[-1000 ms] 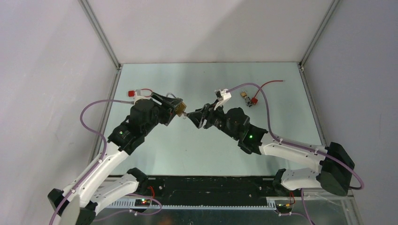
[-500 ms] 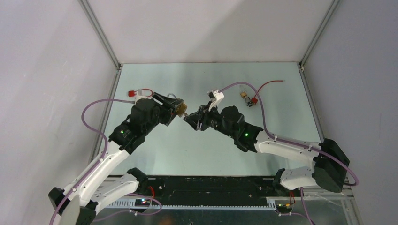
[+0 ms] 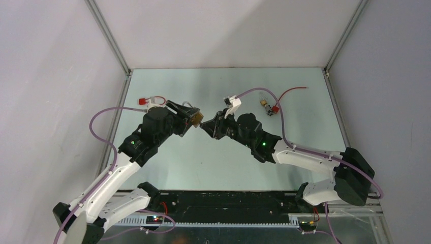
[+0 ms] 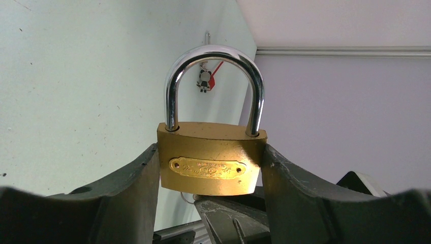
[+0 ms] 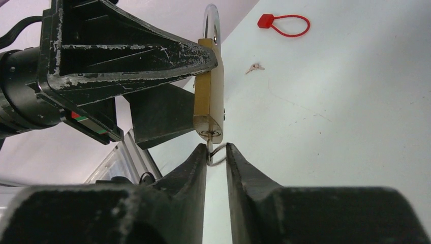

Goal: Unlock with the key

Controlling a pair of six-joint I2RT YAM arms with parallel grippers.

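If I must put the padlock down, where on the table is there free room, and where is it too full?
Free: the near table between both arms, and the far strip between the red tag and the small lock. Crowded: the middle, where left pincer with padlock meets right pincer holding the key.

Red tag (image 5: 264, 21) on pale table (image 3: 213, 168)

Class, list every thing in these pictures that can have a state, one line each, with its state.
brass padlock: closed, both shackle legs seated in the body
key: tip in the keyhole, opposite the shackle
left gripper: shut on the padlock's sides
right gripper: shut on the key
red tag: lying loose, wire looped
loose key: lying flat, ungripped
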